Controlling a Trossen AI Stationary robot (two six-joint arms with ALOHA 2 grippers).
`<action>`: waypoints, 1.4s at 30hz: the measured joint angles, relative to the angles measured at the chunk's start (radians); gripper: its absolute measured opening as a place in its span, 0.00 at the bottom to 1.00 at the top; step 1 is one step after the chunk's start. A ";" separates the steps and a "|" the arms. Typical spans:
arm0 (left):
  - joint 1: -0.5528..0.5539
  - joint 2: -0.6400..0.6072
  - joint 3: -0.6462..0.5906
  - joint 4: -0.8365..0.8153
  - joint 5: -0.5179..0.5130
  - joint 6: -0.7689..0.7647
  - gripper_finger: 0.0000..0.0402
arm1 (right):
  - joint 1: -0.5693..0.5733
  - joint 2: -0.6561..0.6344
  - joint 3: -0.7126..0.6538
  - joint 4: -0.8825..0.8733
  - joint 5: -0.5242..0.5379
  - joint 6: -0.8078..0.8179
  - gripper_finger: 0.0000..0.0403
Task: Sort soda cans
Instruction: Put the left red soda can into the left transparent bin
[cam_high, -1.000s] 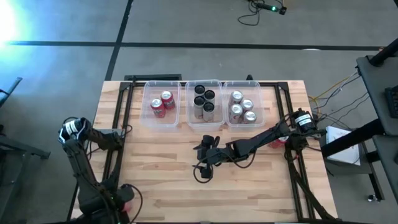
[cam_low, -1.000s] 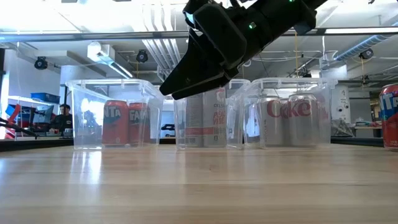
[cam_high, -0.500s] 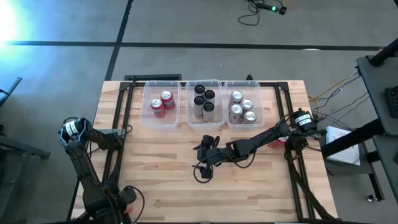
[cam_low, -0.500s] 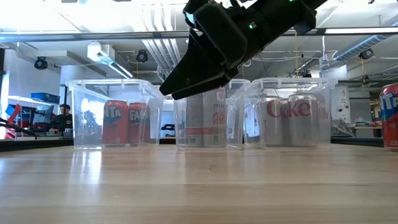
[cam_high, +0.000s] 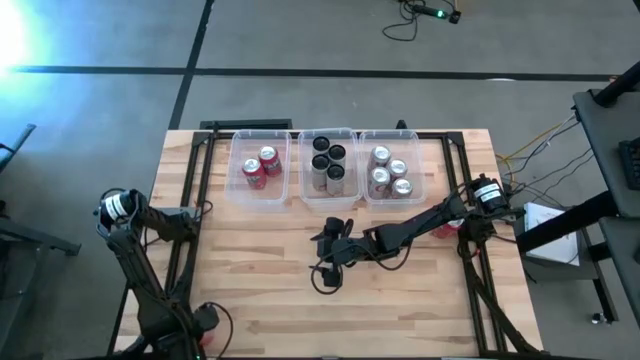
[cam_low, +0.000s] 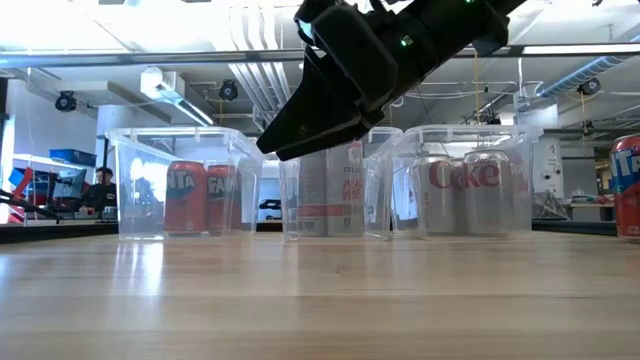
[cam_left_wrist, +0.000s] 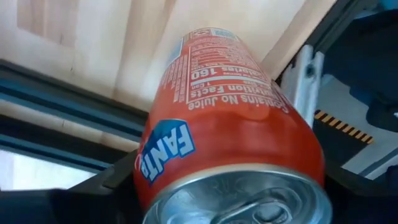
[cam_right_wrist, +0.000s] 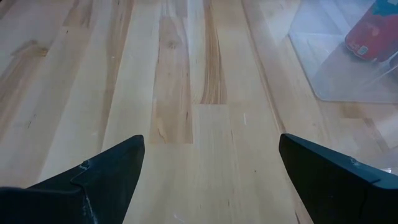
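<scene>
1. Little has moved since the earlier frame; only the left arm at 7 o'clock is seen slightly shifted, while the right arm is unchanged.
2. The left gripper is placed at the table's 7 o'clock corner; its fingers appear closed against the sides of an orange can, judged to be a pickup for sorting.
3. The right gripper is held above the table's centre with fingers spread wide and nothing between them, probably kept clear.
4. Sorted cans are kept by colour at 12 o'clock: red cans in the left bin, black-topped white cans in the middle bin, silver cans in the right bin.
5. One loose red can is left at 3 o'clock, judged still unsorted.
6. A pale wooden table is used; grey floor, ceiling pipes and a seated person are seen beyond.
</scene>
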 joint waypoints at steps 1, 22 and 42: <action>0.000 0.000 0.005 0.000 -0.008 0.002 0.68 | 0.000 0.000 0.000 0.000 0.000 0.000 0.91; 0.566 -0.159 0.374 -0.523 -0.490 0.699 0.68 | 0.022 -0.112 0.001 -0.187 0.004 0.085 0.91; 1.356 -0.148 0.498 -0.600 -0.442 1.478 0.68 | 0.099 -0.111 -0.001 -0.204 0.009 0.116 0.91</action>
